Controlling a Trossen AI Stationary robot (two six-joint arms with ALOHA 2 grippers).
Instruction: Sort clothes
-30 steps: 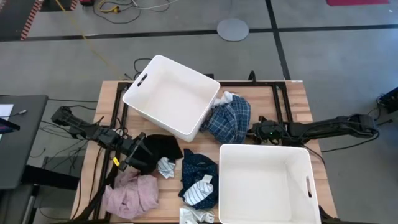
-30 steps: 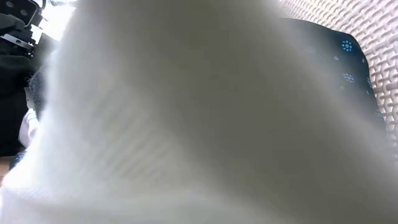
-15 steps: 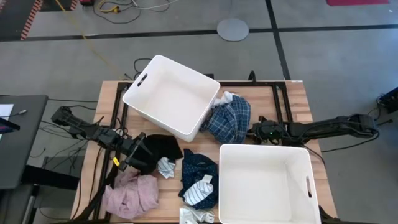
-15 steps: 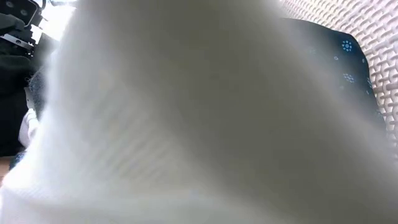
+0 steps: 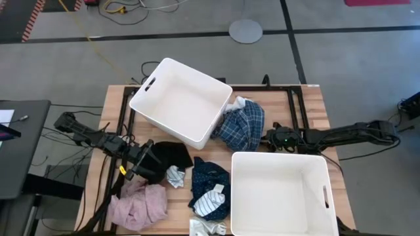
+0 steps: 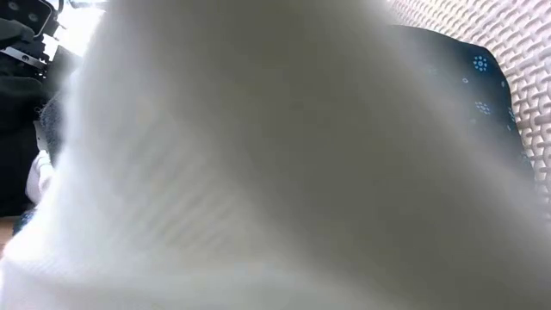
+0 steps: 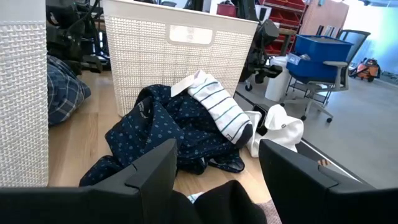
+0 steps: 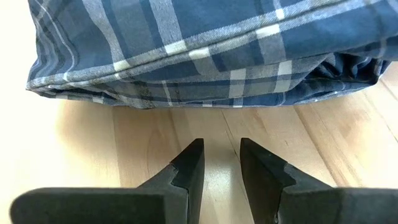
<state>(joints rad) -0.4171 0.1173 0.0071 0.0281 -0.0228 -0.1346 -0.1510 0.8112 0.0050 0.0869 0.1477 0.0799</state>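
The clothes lie on the wooden table (image 5: 308, 105). A blue plaid shirt (image 5: 243, 124) is beside the far bin. A black garment (image 5: 172, 155), a pink garment (image 5: 138, 204), a navy dotted garment (image 7: 165, 134) and a striped sock (image 7: 221, 112) are near the front. My left gripper (image 7: 217, 149) is open and level at the black garment's left edge, with black cloth (image 7: 217, 202) low between its fingers. My right gripper (image 8: 221, 144) is open by a narrow gap. It slants down at bare wood just short of the plaid shirt (image 8: 205, 56). My left gripper stands with its fingers on either side of the black garment's edge (image 7: 217, 202). I cannot tell whether they touch it.
Two white bins stand on the table, one at the far left (image 5: 164, 62) and one at the near right (image 5: 233, 190). A small light sock (image 5: 174, 176) lies by the black garment, and a white sock (image 7: 280, 127) near the front edge. Pale cloth (image 6: 258, 172) fills the low view.
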